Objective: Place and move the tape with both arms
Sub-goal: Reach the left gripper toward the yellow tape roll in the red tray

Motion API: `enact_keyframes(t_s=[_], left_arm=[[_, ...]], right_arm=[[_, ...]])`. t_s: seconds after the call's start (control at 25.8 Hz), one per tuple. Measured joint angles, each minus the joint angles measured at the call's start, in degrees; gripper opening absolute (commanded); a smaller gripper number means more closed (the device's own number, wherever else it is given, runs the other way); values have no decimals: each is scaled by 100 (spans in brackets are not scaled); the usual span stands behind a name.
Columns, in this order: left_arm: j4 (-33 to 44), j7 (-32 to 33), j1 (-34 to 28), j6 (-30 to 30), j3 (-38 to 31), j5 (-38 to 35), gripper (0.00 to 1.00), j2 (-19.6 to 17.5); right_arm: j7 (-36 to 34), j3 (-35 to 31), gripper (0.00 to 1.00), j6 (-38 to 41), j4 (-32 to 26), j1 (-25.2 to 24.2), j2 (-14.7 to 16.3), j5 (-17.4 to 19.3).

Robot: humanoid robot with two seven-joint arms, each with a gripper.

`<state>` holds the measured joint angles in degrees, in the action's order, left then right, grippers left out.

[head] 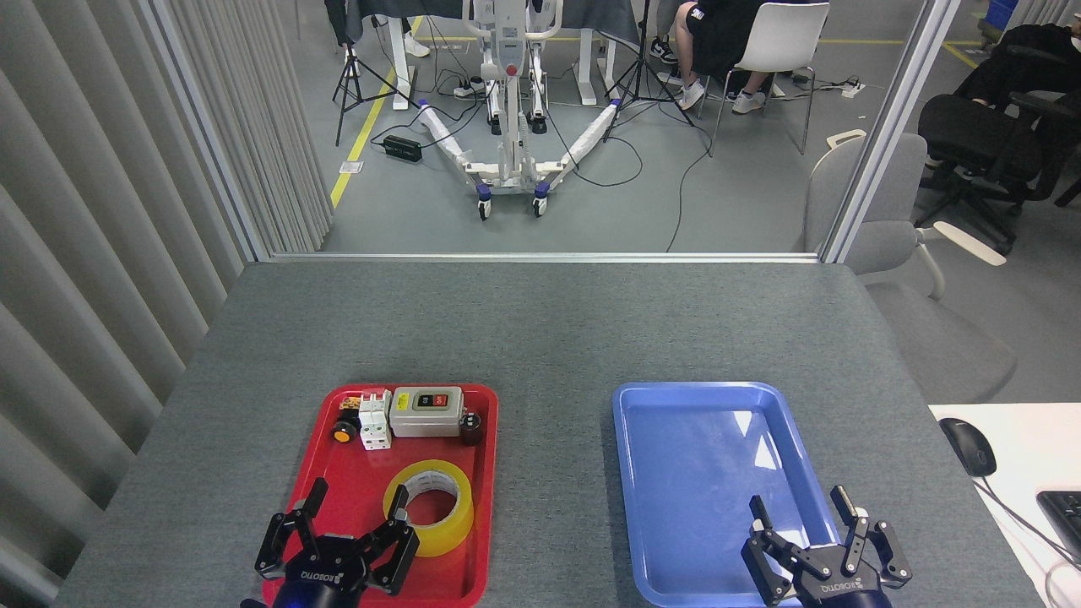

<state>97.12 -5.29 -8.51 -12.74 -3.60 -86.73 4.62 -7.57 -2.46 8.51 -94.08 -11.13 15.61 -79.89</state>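
Both pincers (338,528) (815,528) spread; tape (430,517) lies in red tray (481,473)

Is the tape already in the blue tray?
No, the tape still lies in the red tray, while the blue tray holds nothing.

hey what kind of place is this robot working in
Probably a robotics lab or test cell. A grey table holds a red tray of electrical switches and a blue tray; beyond a partition stand a wheeled lift frame, cables and tripods.

Tape (430,505) lies in red tray (481,473), both tools spread
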Motion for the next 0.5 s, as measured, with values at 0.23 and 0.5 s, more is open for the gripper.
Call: enact_keyframes(t_s=[0.23,0.5], left_arm=[[0,-1,-2,7,-3,9,100,3],[-10,12,-2,3,-8,16,100,9]], right_arm=[[-1,2,99,0,3,-10,-8,0],[-17,3,99,0,4,-19,-13,0]])
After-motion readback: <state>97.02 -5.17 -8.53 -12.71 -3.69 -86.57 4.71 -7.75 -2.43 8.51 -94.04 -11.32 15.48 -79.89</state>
